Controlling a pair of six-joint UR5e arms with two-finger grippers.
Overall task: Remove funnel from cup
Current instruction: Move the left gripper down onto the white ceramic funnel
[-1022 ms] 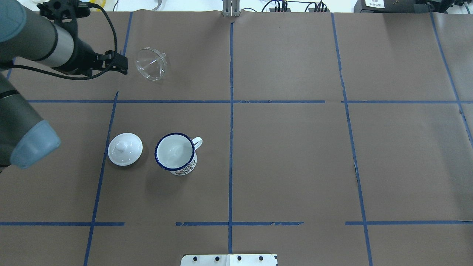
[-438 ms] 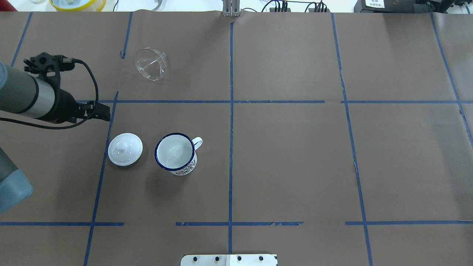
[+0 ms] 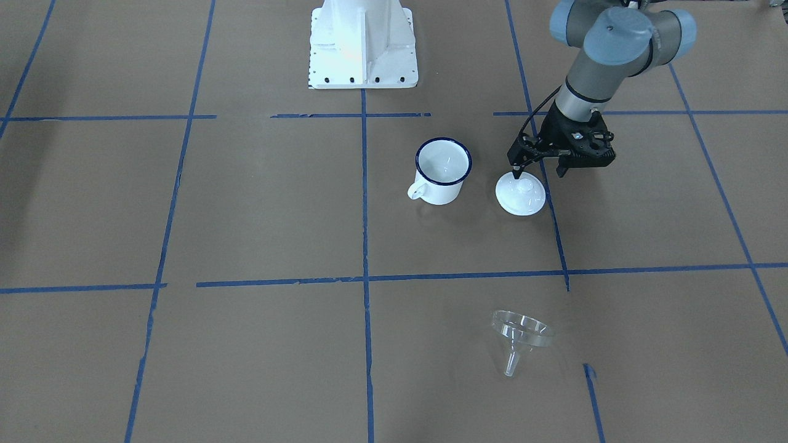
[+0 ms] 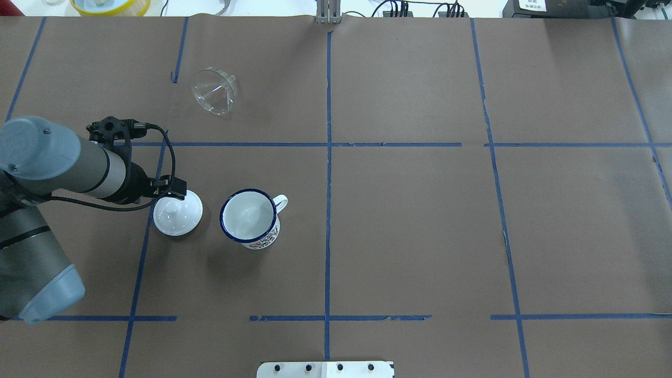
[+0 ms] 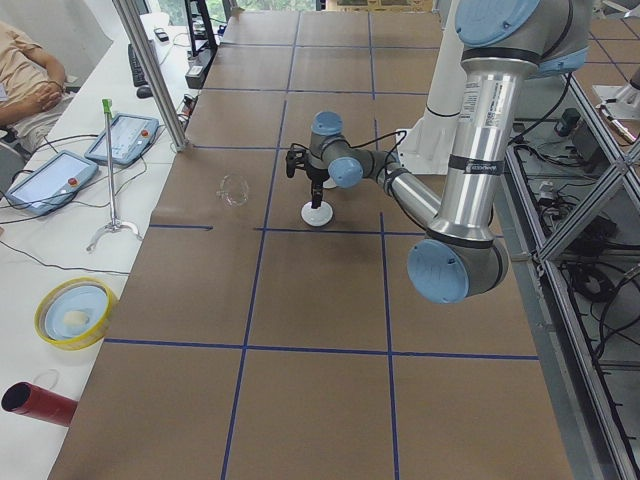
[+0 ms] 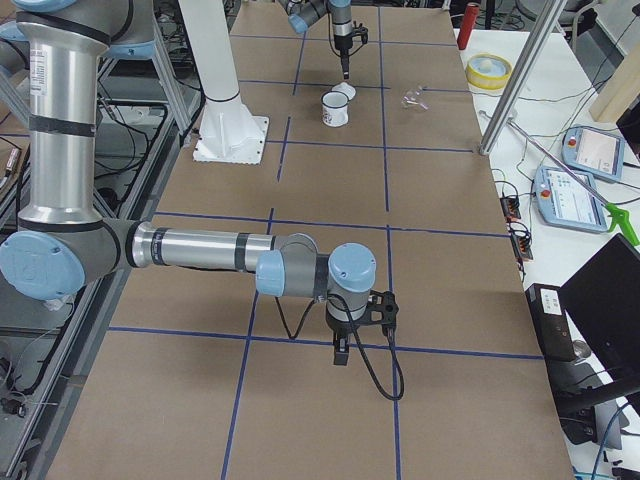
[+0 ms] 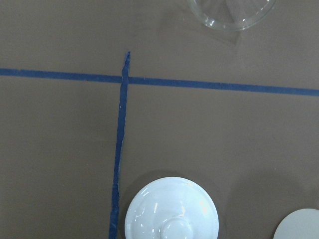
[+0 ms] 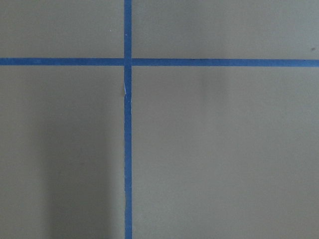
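Task's thing: the funnel (image 4: 214, 92) lies tipped on its side on the table (image 4: 420, 236), far left, well apart from the empty cup (image 4: 248, 216).
Left gripper (image 3: 538, 170): my fingers are spread and hold nothing, above the white lid (image 4: 177, 212) just left of the cup.
Right gripper (image 6: 340, 350): at the table's right end; I cannot tell its spread.
Handling: I judge the funnel light, stiff, slick and apt to roll. The rim is where I would pinch it.

The clear funnel (image 4: 214, 92) lay tipped on the counter (image 4: 420, 236), well apart from the upright, empty, blue-rimmed white cup (image 4: 248, 216).
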